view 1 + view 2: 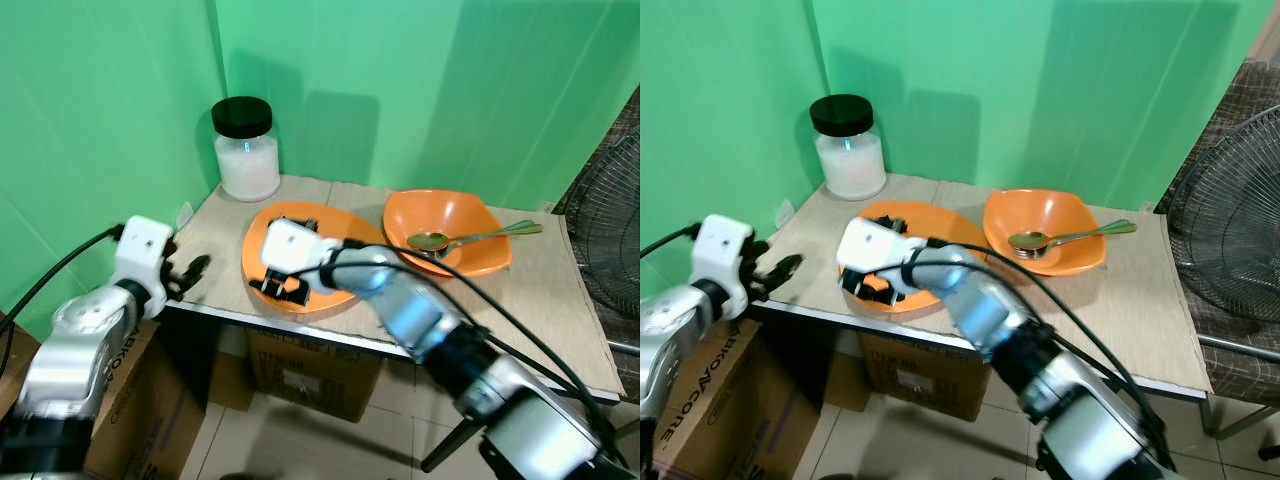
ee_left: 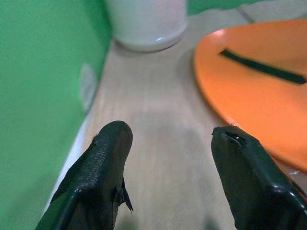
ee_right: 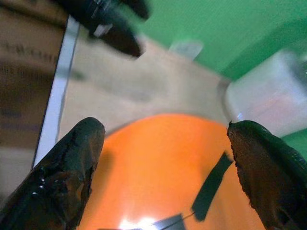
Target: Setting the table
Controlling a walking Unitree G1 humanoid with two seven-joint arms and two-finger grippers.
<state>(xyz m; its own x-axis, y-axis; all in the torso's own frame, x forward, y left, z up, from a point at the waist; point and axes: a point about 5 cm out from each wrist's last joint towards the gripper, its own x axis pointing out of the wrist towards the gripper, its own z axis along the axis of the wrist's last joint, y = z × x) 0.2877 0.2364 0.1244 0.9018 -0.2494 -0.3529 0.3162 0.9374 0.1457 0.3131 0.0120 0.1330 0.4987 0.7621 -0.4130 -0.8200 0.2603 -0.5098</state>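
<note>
- Two cardboard boxes sit nearest, on the tiled floor: one beside the left arm and another under the table.
- Along the near edge of the wooden table, the left gripper hovers at the front left corner, its two black fingers spread apart with bare tabletop between them and nothing held.
- Just beyond that edge, the right gripper reaches across from the right and hangs over the near part of the orange plate; in its wrist view the fingers stand wide apart over the orange surface, gripping nothing.
- That orange plate lies flat near the table's front, toward the left of centre, and a thin black strip lies on it.
- Right of the plate and a little farther back, just beside it, rests an orange bowl.
- Inside the bowl lies a gold-coloured spoon, its scoop inside and its handle sticking out over the right rim.
- Farther back, in the left rear corner by the green wall, stands a clear jar of white contents with a black lid.
- Off the right side of the table, a dark fan grille stands beside it.
</note>
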